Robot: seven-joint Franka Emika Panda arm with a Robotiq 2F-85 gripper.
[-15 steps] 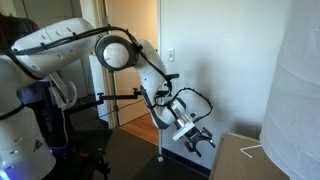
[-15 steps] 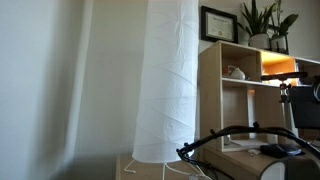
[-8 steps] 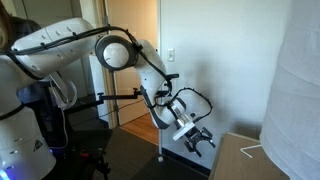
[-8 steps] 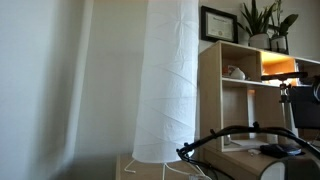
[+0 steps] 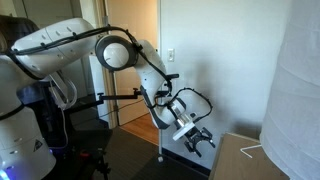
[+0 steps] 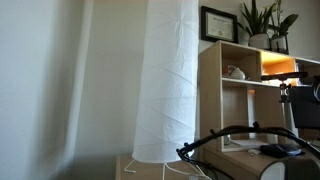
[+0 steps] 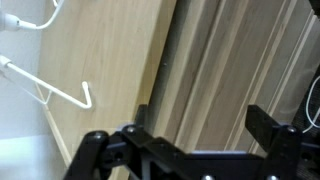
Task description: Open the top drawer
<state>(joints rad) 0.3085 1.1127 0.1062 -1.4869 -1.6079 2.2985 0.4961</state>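
A light wood cabinet shows as a top surface at the lower right of an exterior view (image 5: 252, 160) and as a pale wood panel in the wrist view (image 7: 110, 60). I cannot make out a drawer front or handle in any view. My gripper (image 5: 200, 139) hangs just off the cabinet's near edge, slightly above it. In the wrist view its two black fingers (image 7: 200, 125) stand wide apart with nothing between them, over the cabinet edge and the cabinet's ribbed wood front.
A tall white paper lamp (image 6: 170, 80) stands on the cabinet, also at the right edge in an exterior view (image 5: 298, 90). The lamp's white wire legs stand on the wood top. A wooden shelf unit (image 6: 235, 95) with a plant stands behind. A doorway (image 5: 135, 60) is behind the arm.
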